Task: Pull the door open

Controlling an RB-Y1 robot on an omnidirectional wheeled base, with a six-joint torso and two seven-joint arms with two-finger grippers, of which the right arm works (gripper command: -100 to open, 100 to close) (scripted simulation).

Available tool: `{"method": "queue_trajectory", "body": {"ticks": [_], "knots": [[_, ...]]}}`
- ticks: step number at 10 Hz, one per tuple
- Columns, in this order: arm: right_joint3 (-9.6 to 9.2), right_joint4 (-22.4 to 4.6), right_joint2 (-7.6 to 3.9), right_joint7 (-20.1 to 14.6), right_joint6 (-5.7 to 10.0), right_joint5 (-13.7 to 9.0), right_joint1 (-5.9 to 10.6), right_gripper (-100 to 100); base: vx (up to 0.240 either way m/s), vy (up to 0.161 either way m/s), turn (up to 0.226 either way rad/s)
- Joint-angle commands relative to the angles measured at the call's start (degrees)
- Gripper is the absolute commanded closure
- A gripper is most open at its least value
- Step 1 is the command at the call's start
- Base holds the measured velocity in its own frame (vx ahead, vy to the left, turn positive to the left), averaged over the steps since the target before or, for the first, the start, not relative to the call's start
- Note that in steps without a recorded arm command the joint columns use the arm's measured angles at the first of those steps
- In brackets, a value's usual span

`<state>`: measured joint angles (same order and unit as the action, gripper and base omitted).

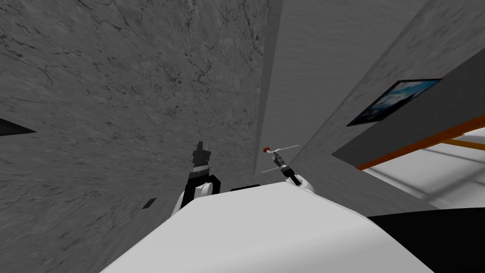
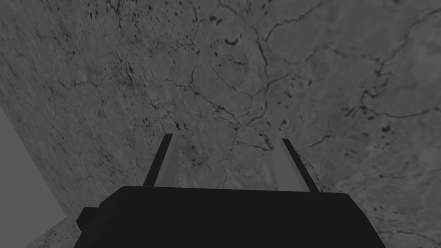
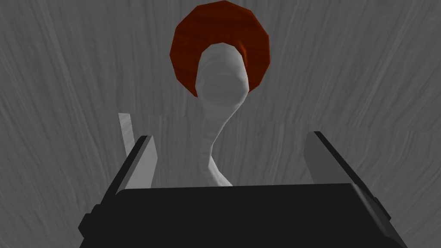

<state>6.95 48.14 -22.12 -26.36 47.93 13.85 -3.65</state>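
Note:
The door (image 1: 322, 57) is a plain grey panel ahead and to the right of a darker frame strip (image 1: 266, 71). Its lever handle (image 3: 222, 94) is light grey and curves out of a round red rosette (image 3: 185, 47); the head view shows it small (image 1: 267, 150). My right gripper (image 3: 228, 146) is open, and the lever's outer end runs down between its two fingers without either pressing it. In the head view that gripper (image 1: 278, 159) sits right at the handle. My left gripper (image 2: 226, 142) is open and holds nothing, pointing at the veined grey wall (image 2: 241, 64), left of the door (image 1: 201, 152).
A veined grey wall (image 1: 118, 95) covers the left half. On the right wall hangs a framed picture (image 1: 395, 99), with an orange strip (image 1: 417, 144) below it. A small dark plate (image 1: 149, 203) sits low on the left wall.

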Motion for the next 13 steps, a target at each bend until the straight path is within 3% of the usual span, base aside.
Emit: {"method": "queue_trajectory", "body": {"ticks": [1,2,3,4,9,13], "knots": [[1.24,-0.98,-0.69,0.09,0.31,-0.97,-0.07,-100,0.201,0.022,0.175],[1.96,-1.99,-1.07,0.20,0.71,-1.52,0.05,-100,0.210,0.003,0.217],[1.49,-1.02,-0.68,0.19,0.35,-1.15,-0.28,-100,0.095,-0.007,0.047],[1.49,-1.02,-0.68,0.19,0.35,-1.15,-0.28,100,-0.012,0.001,-0.040],[1.49,-1.02,-0.68,0.19,0.35,-1.15,-0.28,100,-0.017,-0.001,-0.001],[1.51,-2.67,-2.36,-1.55,3.60,-0.52,-1.37,100,-0.166,-0.074,0.184]]}}
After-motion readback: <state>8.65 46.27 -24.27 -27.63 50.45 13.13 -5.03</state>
